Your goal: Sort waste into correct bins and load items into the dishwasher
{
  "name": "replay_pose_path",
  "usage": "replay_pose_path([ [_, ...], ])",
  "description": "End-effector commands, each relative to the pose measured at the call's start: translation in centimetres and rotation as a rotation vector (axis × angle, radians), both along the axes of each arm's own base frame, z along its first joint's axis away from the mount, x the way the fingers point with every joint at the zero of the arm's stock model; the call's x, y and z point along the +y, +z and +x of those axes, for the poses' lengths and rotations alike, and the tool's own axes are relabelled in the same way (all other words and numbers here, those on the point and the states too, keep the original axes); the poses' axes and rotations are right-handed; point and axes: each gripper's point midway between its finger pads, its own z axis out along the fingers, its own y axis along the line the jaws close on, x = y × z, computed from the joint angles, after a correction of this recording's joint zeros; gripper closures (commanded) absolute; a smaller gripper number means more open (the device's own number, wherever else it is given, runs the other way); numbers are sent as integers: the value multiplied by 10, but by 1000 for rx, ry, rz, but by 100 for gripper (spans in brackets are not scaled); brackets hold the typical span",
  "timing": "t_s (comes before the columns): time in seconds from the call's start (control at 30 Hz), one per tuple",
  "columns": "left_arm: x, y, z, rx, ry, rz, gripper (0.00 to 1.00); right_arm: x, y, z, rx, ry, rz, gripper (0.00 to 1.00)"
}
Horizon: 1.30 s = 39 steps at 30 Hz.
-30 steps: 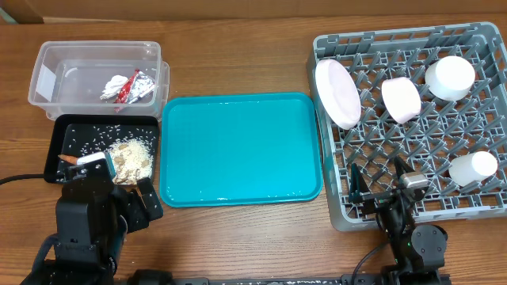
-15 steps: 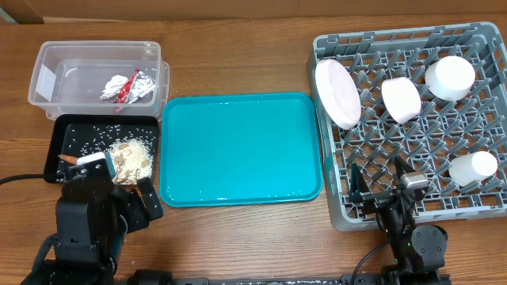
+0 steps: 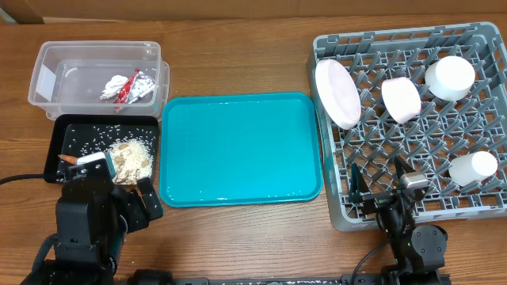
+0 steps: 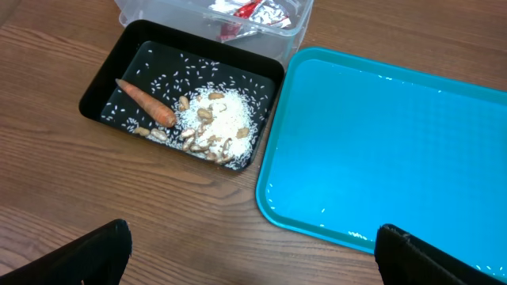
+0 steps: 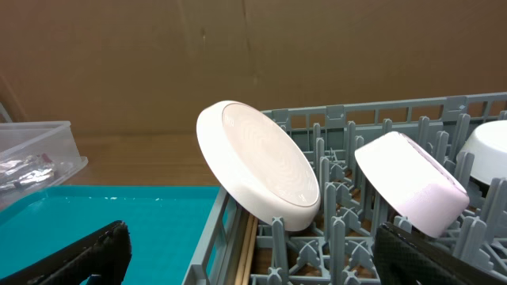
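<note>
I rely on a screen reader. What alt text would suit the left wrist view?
A black tray on a wooden table holds an orange carrot and a pile of rice scraps, beside a teal tray. A clear tub behind holds a red-and-silver wrapper; the open left gripper frames the bottom corners.

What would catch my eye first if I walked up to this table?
Most likely the big bright teal tray lying in the middle of the table. To its right, a grey dish rack holds a pale pink plate leaning on its edge. To its left, a black tray holds a heap of rice and an orange carrot.
</note>
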Motion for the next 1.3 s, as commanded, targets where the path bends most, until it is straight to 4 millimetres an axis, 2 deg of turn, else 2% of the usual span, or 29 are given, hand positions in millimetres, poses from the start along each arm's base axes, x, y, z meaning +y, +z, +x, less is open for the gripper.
replay_pose_path([
  [0.0, 2, 1, -3, -8, 17, 1, 0, -1, -1, 0, -8, -6, 1, 0],
  [0.17, 7, -6, 3, -95, 20, 29, 0, -1, -1, 0, -8, -6, 1, 0],
  [0.37, 2, -48, 34, -286, 4, -10, 0, -1, -1, 0, -8, -6, 1, 0],
  [0.47, -7, -61, 52, -409, -65, -18, 0, -1, -1, 0, -8, -6, 1, 0],
  [0.6, -18, -67, 66, -596, -143, -16, 0, -1, -1, 0, -8, -6, 1, 0],
  [0.8, -17, -71, 69, -800, -154, 31, 0, -1, -1, 0, -8, -6, 1, 0],
  [0.97, -17, -90, 68, -850, -147, 16, 0, -1, -1, 0, -8, -6, 1, 0],
  [1.1, -14, -118, 68, -749, -103, -50, 0, -1, -1, 0, -8, -6, 1, 0],
  [1.27, -19, -118, 68, -751, -126, -60, 0, -1, -1, 0, -8, -6, 1, 0],
])
